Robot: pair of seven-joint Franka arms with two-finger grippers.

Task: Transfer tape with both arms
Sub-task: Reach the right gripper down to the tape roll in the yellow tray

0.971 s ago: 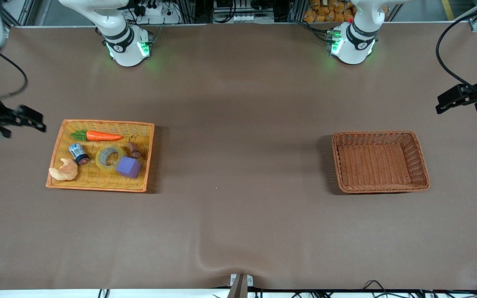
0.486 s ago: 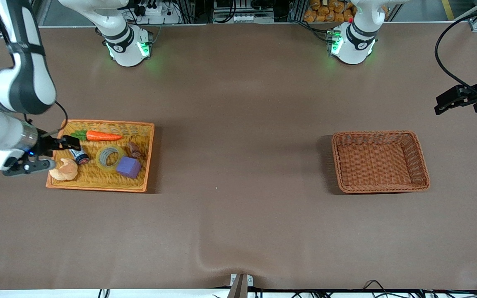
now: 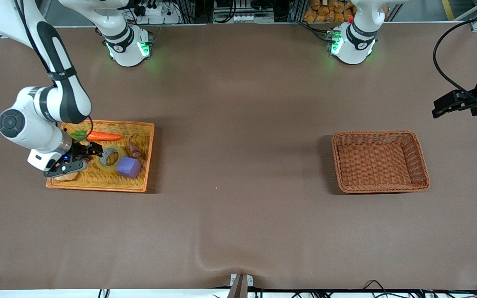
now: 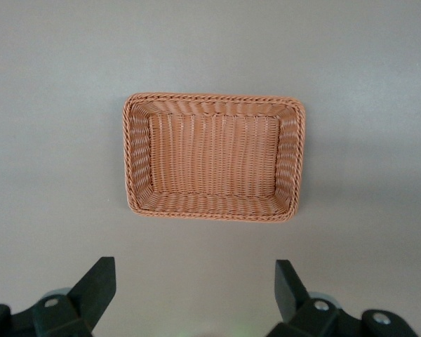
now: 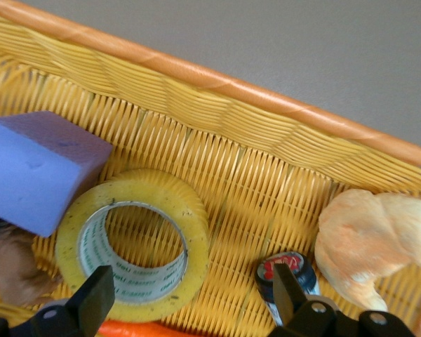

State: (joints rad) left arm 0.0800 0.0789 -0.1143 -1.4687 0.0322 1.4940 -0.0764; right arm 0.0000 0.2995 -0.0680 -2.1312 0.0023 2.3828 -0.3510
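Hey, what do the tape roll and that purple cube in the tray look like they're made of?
The tape: glossy, translucent yellowish plastic film wound on a grey-white core, likely cardboard or plastic; the weave shows through its hole. The purple cube: matte, softly edged, with small surface dents, probably foam. The tray looks like woven wicker or plastic.

No legible txt or labels anywhere.

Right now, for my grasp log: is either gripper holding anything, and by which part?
Nothing is held. The right gripper is open over the tape; the left gripper waits, open.
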